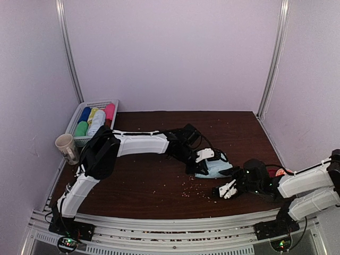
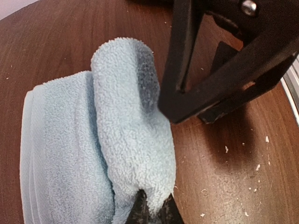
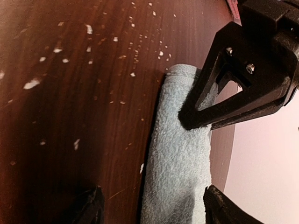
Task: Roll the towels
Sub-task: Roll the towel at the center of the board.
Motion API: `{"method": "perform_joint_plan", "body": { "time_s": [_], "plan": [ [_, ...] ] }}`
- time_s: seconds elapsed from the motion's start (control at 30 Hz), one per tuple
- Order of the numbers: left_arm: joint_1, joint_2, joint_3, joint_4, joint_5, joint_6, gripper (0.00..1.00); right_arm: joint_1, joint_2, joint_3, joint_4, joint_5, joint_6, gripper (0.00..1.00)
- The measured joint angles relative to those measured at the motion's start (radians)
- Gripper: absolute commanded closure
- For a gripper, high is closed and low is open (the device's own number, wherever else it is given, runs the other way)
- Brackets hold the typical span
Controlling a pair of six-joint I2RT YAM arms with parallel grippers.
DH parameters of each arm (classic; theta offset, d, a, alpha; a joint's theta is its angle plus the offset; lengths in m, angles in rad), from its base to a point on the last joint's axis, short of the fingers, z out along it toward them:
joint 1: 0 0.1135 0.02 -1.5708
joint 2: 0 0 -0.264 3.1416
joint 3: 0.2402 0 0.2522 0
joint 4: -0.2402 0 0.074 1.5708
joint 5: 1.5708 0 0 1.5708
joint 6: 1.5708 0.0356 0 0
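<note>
Several rolls [image 1: 96, 121] in basket [image 1: 101, 102], mug [image 1: 66, 146] beside; crumbs [image 1: 188, 187] around towel [image 1: 215, 169].

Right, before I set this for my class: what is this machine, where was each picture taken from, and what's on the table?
Two robot arms are bolted at a table's near edge. One picture looks down from above; the other two come from a camera on each wrist. The left arm reaches across, jaws shut on a fold of a pale blue towel. The right arm's jaws stand open by the same towel. A basket of coloured rolls, a mug and crumbs share the table.
</note>
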Motion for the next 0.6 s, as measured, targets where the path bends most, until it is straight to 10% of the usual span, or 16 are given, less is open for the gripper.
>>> {"method": "perform_joint_plan", "body": {
  "time_s": [0.6],
  "plan": [
    [0.014,0.011,0.012,-0.009,0.048,-0.012,1.00,0.065,0.336,0.074,0.314,0.304,0.092,0.66]
  ]
}}
